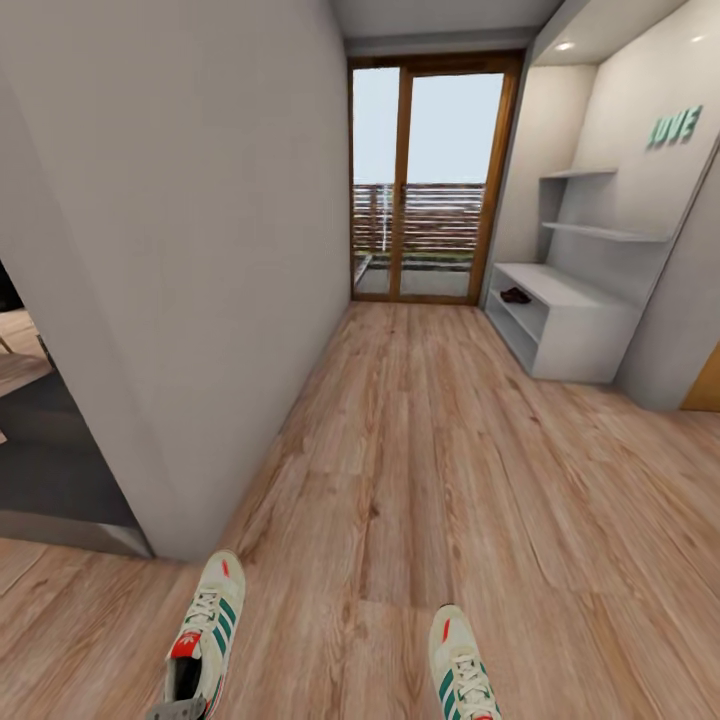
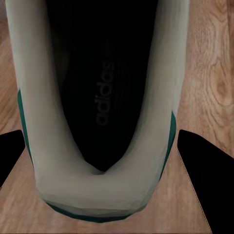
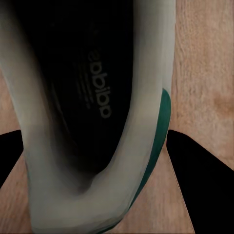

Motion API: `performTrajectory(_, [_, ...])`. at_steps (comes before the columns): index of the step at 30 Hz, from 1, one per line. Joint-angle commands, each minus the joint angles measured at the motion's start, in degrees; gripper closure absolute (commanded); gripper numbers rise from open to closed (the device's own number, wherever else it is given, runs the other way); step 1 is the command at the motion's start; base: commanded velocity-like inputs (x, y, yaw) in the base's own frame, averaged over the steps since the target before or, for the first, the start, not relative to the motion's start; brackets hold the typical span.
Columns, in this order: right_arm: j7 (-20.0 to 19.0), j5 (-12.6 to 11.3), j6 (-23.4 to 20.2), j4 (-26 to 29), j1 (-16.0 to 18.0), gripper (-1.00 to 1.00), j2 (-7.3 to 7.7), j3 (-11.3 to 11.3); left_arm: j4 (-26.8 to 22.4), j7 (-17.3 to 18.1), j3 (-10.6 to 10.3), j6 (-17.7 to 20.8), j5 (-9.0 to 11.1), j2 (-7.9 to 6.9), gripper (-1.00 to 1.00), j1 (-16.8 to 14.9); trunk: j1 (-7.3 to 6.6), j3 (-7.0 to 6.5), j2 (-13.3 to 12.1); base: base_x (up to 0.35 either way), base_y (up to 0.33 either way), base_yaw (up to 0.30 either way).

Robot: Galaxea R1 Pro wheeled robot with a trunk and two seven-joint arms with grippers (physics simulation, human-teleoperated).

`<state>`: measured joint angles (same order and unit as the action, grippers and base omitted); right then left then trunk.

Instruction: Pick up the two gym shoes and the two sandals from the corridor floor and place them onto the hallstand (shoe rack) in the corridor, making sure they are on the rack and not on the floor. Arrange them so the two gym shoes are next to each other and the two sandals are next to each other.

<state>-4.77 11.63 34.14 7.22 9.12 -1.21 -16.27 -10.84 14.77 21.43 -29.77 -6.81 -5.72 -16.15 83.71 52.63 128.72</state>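
Wrist views show each gym shoe's heel (image 2: 92, 195) (image 3: 73, 204) between open pincer fingers (image 2: 207, 180) (image 3: 200, 170).

Our left gripper (image 2: 105, 146) has its two dark fingers (image 2: 207, 170) spread on either side of a sneaker heel (image 2: 92, 195). Our right gripper (image 3: 95, 151) is posed likewise, its fingers (image 3: 195, 170) flanking the other sneaker's heel (image 3: 73, 209). Contact cannot be judged.

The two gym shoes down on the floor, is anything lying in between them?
No. In the head view only bare wood floor lies between the left gym shoe and the right gym shoe.
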Motion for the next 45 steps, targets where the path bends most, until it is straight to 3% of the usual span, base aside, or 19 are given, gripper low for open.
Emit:
performTrajectory(1, [-0.4,0.2,0.1,0.0,0.0,1.0,-0.02,-0.5,0.0,0.3,0.5,-0.2,-0.6,0.01,1.0,0.0,0.02,0.05,0.0,0.34,0.0,0.0])
performTrajectory(45, [-0.4,0.2,0.1,0.0,0.0,1.0,-0.02,-0.5,0.0,0.3,0.5,-0.2,-0.6,0.01,1.0,-0.1,0.02,0.05,0.0,0.34,0.0,0.0])
